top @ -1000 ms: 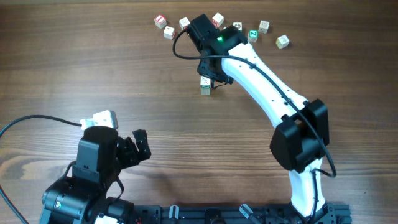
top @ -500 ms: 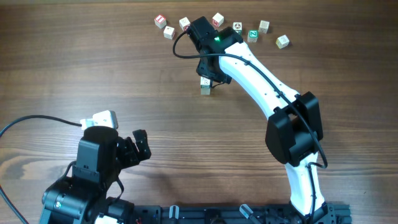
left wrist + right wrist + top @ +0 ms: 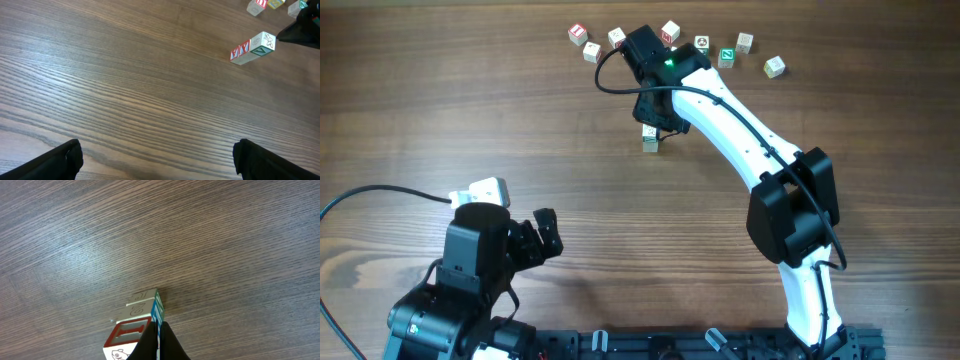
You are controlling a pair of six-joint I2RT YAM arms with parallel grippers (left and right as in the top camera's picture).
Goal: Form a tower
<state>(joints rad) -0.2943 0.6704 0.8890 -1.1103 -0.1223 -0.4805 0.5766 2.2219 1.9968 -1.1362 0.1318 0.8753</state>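
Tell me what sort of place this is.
Probably a robot lab bench set up for manipulation trials: a left arm and a right arm mounted at the near edge of a wooden table, loose cubes at the far side, and a short tower of them.

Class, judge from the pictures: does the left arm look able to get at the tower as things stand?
Probably yes: only bare table lies between the open left tool and the tower. The shut right tool sits close at its far side, so the arms might crowd there.
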